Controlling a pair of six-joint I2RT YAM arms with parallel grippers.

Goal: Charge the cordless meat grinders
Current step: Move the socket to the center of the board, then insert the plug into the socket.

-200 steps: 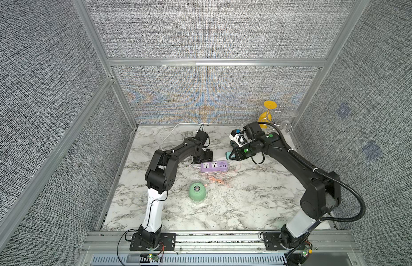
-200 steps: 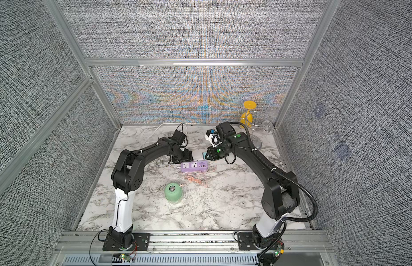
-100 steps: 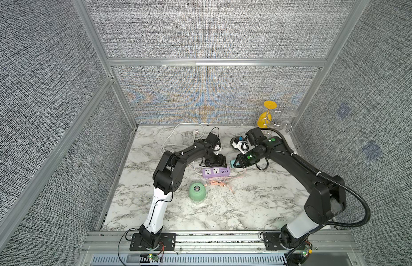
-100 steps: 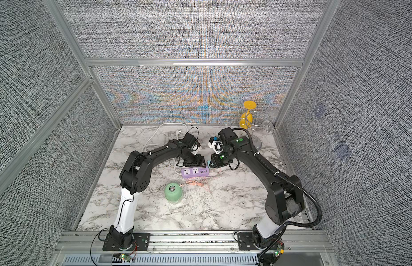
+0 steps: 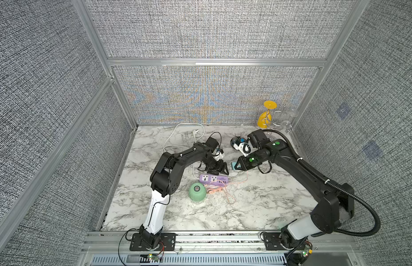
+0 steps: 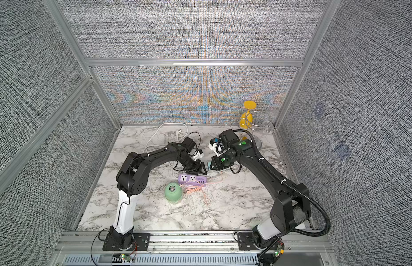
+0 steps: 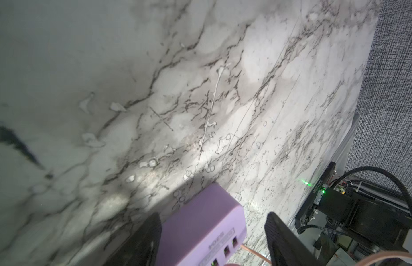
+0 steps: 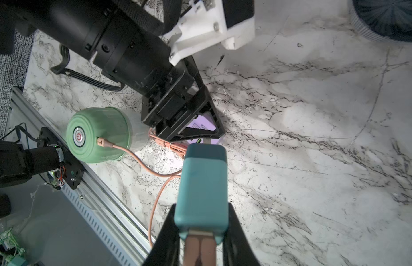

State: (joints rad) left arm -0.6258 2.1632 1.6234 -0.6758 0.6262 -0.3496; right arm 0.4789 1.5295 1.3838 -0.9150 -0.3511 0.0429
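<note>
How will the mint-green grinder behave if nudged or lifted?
The grinder has a smooth dome, so a top pinch would probably slip. Upright on its clear cup, it may tip if pushed high. The pink cable plugged into it apparently reaches the teal adapter in the right gripper, so moving that may tug it.

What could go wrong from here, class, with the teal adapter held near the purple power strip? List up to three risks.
1. The left gripper straddles the purple power strip with jaws open and a gap on one side, so the strip may slide when pushed.
2. The pink cable links the teal adapter, clamped in the right gripper, to the mint-green grinder; tugging might drag the grinder.
3. The two grippers sit close together and might collide.
</note>
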